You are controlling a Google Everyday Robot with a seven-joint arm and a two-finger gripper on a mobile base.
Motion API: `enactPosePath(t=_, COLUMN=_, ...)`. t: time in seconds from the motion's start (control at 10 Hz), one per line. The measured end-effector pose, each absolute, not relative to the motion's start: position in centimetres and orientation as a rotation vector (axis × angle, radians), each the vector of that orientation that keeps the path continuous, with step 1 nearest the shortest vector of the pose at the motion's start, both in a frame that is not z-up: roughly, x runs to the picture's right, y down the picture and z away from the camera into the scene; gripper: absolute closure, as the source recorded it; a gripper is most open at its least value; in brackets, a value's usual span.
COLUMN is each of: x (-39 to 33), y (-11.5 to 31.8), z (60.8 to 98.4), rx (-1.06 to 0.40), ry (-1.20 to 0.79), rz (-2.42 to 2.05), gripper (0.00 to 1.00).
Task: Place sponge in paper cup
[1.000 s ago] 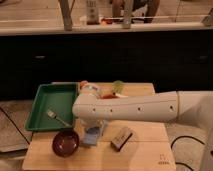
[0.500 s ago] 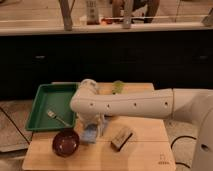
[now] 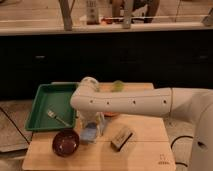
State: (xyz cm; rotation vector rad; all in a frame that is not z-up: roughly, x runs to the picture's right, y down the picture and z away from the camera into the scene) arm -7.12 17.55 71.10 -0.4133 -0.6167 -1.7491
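Note:
The light-blue part of my gripper shows above the wooden table point(image 3: 145, 150), between the dark red bowl point(image 3: 66, 142) and the black-topped tan block point(image 3: 121, 137). My gripper point(image 3: 92, 125) hangs from the white arm point(image 3: 130, 102) and points straight down over the table. Its fingers are open and stand well above the table. I cannot make out a paper cup; the arm hides much of the table's back part.
A green tray point(image 3: 44, 97) with a fork point(image 3: 58, 118) stands at the left of the table. A small green object point(image 3: 118, 86) sits at the table's back edge. Something orange point(image 3: 111, 114) peeks out under the arm. A dark counter runs behind the table.
The arm has swung a little to the left, and the gripper is opening. The bowl and block have not moved.

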Motion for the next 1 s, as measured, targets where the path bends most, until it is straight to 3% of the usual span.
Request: enactPosePath(t=1.0, x=-6.80, y=17.24, z=71.39, rx=-0.423, ry=-0.632, rz=-1.747, gripper=0.20)
